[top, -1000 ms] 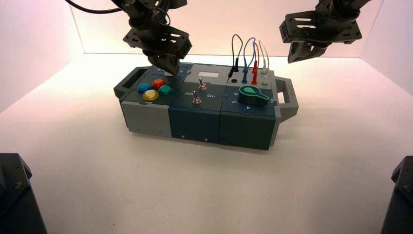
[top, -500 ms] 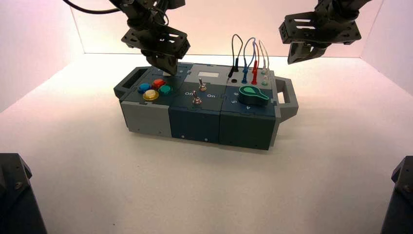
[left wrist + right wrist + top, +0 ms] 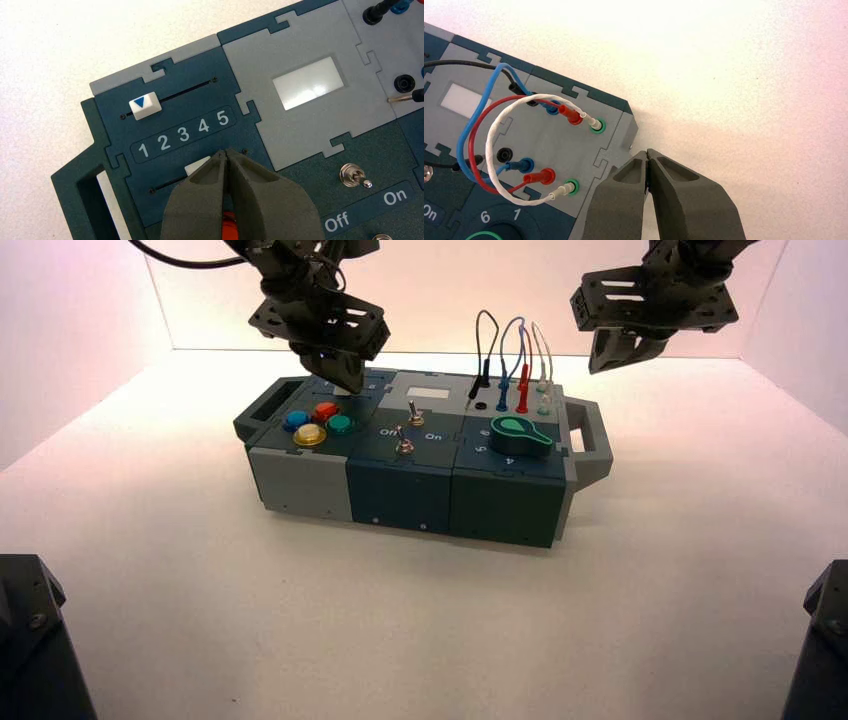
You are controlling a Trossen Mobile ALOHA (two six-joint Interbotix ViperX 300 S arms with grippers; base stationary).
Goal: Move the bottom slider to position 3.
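On the box, with twelve o'clock pointing away from the robot, the slider panel is set at about ten o'clock. The bottom slider, a small white knob partly hidden by the fingers, is seen on the nearer of two tracks, just towards six o'clock from the printed numerals. The track's long axis runs roughly from nine o'clock, the "1" end, to three o'clock, the "5" end. The knob appears lined up with the numeral 3.

The left gripper is held over the panel, its fingers closed together with nothing grasped. From their tips, the visible part of the knob lies close by towards nine o'clock; whether the two are touching cannot be told. The left arm is clearly the nearer. The right gripper is parked beyond the box's far right corner, at about two o'clock, its fingers also closed on nothing.

The position seems to have been reached, so a straight lift is probably called for. Should a correction be needed, only a slight push towards nine o'clock is offered by this side; sideways drag could carry the knob past 3.
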